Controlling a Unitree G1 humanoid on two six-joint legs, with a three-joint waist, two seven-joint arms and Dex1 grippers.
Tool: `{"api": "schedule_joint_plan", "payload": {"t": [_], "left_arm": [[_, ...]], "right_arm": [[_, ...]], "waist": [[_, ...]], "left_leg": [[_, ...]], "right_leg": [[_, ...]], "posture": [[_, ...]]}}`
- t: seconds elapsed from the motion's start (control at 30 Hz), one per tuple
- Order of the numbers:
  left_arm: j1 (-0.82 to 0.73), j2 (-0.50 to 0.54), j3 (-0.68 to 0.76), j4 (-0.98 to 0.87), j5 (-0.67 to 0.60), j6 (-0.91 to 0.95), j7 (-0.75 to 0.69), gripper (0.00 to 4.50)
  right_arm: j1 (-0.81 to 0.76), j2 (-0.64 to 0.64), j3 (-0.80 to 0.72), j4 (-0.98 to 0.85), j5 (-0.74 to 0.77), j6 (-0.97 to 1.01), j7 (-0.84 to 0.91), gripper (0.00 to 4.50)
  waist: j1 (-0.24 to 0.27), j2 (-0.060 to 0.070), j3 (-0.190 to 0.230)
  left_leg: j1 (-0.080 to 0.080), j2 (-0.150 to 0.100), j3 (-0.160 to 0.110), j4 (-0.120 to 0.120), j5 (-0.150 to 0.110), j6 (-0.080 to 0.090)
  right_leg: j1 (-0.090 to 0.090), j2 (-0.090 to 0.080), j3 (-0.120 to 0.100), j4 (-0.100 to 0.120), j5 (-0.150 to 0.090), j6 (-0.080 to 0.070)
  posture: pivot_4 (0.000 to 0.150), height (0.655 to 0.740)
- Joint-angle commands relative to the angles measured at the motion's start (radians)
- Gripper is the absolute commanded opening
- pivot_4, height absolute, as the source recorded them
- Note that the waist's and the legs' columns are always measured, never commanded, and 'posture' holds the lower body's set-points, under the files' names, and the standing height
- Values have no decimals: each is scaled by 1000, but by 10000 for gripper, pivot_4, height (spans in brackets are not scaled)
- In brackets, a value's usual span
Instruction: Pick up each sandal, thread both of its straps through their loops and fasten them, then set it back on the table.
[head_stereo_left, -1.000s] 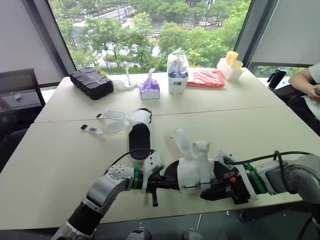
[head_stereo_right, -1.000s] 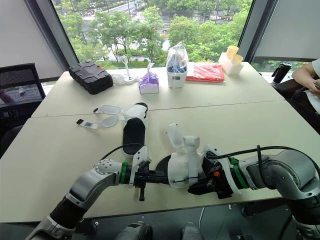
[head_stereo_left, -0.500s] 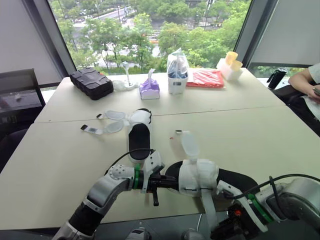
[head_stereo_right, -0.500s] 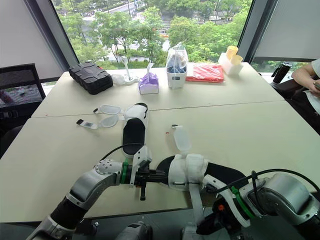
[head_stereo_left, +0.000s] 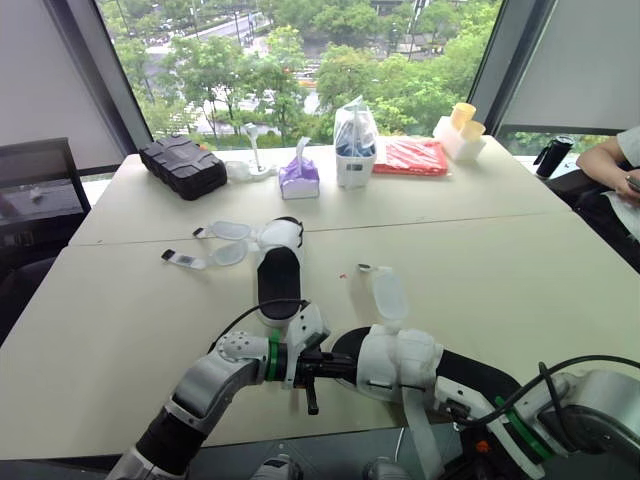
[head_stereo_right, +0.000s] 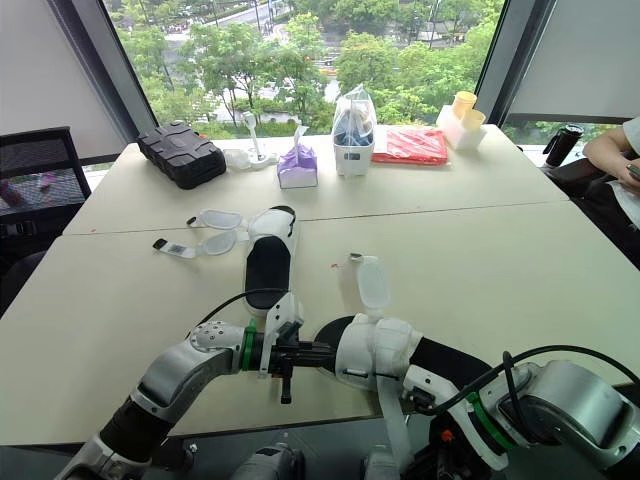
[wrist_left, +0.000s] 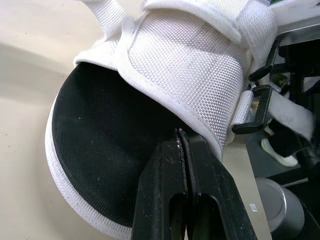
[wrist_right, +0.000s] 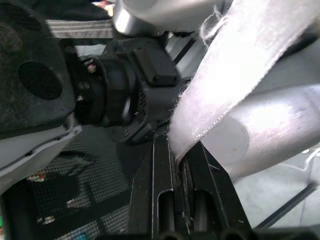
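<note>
Near sandal (head_stereo_left: 395, 352) lies nearer robot than far sandal (head_stereo_left: 279, 270), to its right. Left gripper (wrist_left: 182, 134) is shut on nothing at edge of woven upper (wrist_left: 190, 65). Right gripper (wrist_right: 172, 145) clamps hanging strap (head_stereo_left: 412, 430). Likely light; sole stiffish, straps floppy. Best hold: near strap tip.

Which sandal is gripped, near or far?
The near sandal, at the front edge of the table: the right gripper has its jaws shut on its strap. The far sandal lies free, straps splayed open.
</note>
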Motion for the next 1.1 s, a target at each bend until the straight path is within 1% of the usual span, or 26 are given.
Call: {"api": "schedule_joint_plan", "payload": {"t": [0.03, 0.23, 0.37, 0.47, 0.53, 0.67, 0.77, 0.87, 0.93, 1.0, 1.07, 1.1], "left_arm": [[19, -7, -1, -26, -6, 7, 13, 0], [38, -25, 18, -48, -19, 29, 67, 0], [52, -32, 34, -77, -23, 50, 106, 0], [53, -29, 34, -89, -23, 58, 116, 0], [53, -27, 34, -97, -24, 63, 123, 0], [55, -19, 35, -110, -24, 70, 136, 0], [56, -8, 32, -113, -21, 68, 136, 0], [42, 12, 23, -101, -8, 47, 116, 0], [36, 17, 19, -96, -5, 39, 106, 0], [33, 19, 16, -92, -2, 34, 97, 0], [30, 20, 14, -87, -2, 33, 88, 0], [28, 20, 12, -84, -2, 32, 82, 0]], "right_arm": [[-23, 25, 4, 14, -36, -25, -19, 307], [-16, 24, 23, 37, -89, -57, -10, 307], [-70, 92, 40, 121, -160, -90, -58, 307], [-102, 106, 48, 160, -182, -94, -48, 307], [-117, 108, 55, 185, -203, -111, -45, 307], [-166, 113, 77, 258, -248, -149, -32, 307], [-204, 111, 94, 299, -268, -169, -16, 307], [-234, 63, 104, 281, -226, -136, 59, 307], [-228, 11, 100, 228, -184, -117, 125, 307], [-222, -17, 89, 191, -154, -100, 155, 307], [-213, -39, 68, 154, -127, -83, 177, 307], [-207, -52, 51, 129, -110, -73, 187, 307]], "waist": [[-1, 0, 0], [0, 0, 0], [-4, -1, 0], [-7, -8, -1], [-7, -9, -1], [-14, -13, -1], [-23, -14, -1], [-28, -14, -1], [-23, -10, 0], [-17, -9, 0], [-3, -8, 0], [-1, -8, 0]], "left_leg": [[0, 0, 0, 0, 0, 0], [0, 0, 0, 0, 0, 0], [0, 0, 0, 1, 0, 0], [3, 2, 0, 1, 0, 0], [5, 1, 1, 2, 0, 0], [8, 2, 1, 2, -1, -2], [10, 2, 1, 2, -1, -2], [12, 1, 3, 2, -1, -2], [12, 1, 5, 2, -1, -2], [10, 0, 5, 2, -2, -1], [7, 1, 4, -1, -1, 2], [2, 1, 4, -2, -1, 1]], "right_leg": [[0, 0, 0, 0, 0, 0], [0, 0, 0, 0, 0, 0], [0, 0, 0, 0, 0, 0], [2, 0, -1, 0, 1, -4], [2, 0, -1, -1, 5, -6], [4, -1, -1, -6, 5, -4], [5, -1, -2, -15, 11, -2], [5, -4, -2, -19, 13, -1], [3, -6, -2, -19, 16, 1], [0, -7, -2, -18, 19, 2], [-5, -6, -4, -16, 24, -2], [-11, -5, -5, -15, 26, 1]], "posture": [[1500, 7400], [1500, 7400], [1500, 7400], [1500, 7400], [1500, 7400], [1500, 7400], [1500, 7400], [1500, 7400], [1500, 7400], [1500, 7400], [1500, 7400], [1500, 7400]]}}
